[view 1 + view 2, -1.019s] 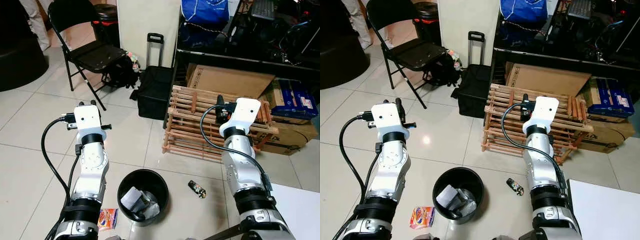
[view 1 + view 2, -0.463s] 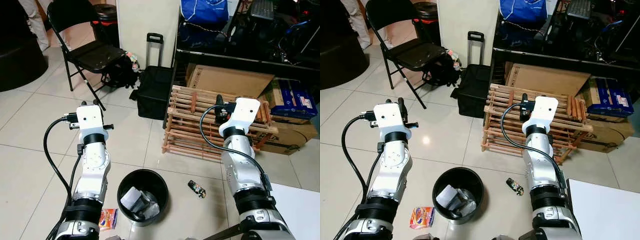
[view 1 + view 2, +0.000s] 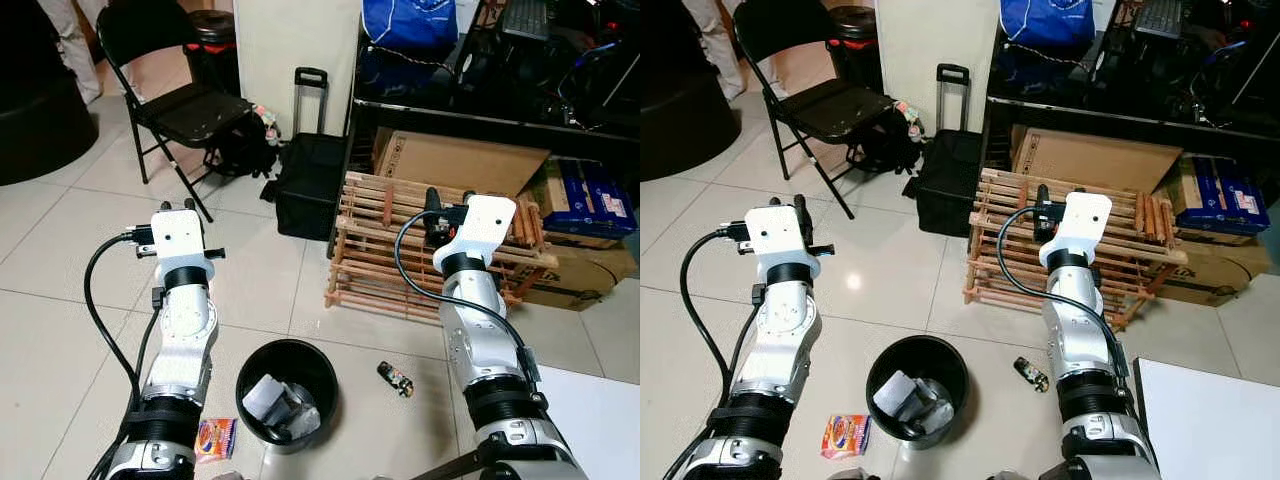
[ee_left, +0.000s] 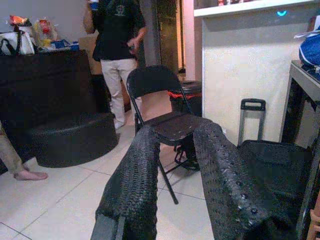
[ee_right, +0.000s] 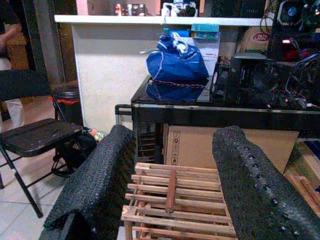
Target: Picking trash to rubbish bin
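A black round rubbish bin (image 3: 289,362) stood on the tiled floor between the robot's two raised arms, with crumpled white and grey scraps already inside. A small dark piece of trash (image 3: 394,378) lay on the tiles just to the bin's right, and an orange wrapper (image 3: 216,437) lay near its left side. Both arms were held up, well above the litter. The left gripper (image 4: 175,165) had its black fingers parted with nothing between them, pointing toward a black folding chair (image 4: 162,110). The right gripper (image 5: 170,185) was spread too, empty, facing a wooden slatted rack (image 3: 400,250). A person (image 4: 117,45) stood beyond the chair.
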### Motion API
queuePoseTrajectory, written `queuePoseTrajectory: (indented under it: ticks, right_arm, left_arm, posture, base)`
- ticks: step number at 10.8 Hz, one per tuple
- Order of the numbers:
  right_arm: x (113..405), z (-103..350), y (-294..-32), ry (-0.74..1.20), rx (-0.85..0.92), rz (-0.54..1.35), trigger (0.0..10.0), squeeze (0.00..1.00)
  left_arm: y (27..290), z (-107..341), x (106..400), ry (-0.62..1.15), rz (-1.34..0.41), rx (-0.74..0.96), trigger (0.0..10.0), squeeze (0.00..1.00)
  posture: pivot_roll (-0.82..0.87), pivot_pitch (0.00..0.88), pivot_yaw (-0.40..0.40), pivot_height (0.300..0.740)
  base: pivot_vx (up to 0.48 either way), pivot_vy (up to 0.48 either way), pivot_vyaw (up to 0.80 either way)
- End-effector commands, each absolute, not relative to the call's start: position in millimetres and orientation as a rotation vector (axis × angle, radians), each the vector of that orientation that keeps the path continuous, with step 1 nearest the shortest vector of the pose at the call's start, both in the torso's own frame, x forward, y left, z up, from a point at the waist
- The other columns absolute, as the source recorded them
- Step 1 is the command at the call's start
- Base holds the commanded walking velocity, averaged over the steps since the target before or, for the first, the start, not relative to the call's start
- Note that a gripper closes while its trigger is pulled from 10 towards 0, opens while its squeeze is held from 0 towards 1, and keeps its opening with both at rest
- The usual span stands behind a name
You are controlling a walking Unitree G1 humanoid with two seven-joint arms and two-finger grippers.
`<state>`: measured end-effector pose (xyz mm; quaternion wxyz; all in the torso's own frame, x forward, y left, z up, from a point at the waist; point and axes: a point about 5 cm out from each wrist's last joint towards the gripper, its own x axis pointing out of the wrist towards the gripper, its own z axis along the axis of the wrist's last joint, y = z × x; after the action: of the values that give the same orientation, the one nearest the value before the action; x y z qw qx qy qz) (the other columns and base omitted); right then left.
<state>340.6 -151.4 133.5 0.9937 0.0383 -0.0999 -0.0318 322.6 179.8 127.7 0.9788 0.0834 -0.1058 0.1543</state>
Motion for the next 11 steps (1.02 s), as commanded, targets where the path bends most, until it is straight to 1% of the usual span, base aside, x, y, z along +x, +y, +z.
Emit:
queuePoseTrajectory:
  ticks: [1,11]
  right_arm:
    - [340.9,136.0,-155.4,-0.218,0.088,-0.073,10.0,0.0]
    - [344.3,138.7,-155.9,-0.229,0.097,-0.063,10.0,0.0]
  left_arm:
    - [175.6,126.7,324.0,-0.21,0.284,0.173,10.0,0.0]
    - [169.2,130.8,332.2,-0.226,0.246,0.164,10.0,0.0]
  posture:
    - [0.07,0.0,-0.037,0.74]
    - [0.05,0.0,-0.035,0.74]
  base:
    - [0.0,0.0,0.0]
    - [0.0,0.0,0.0]
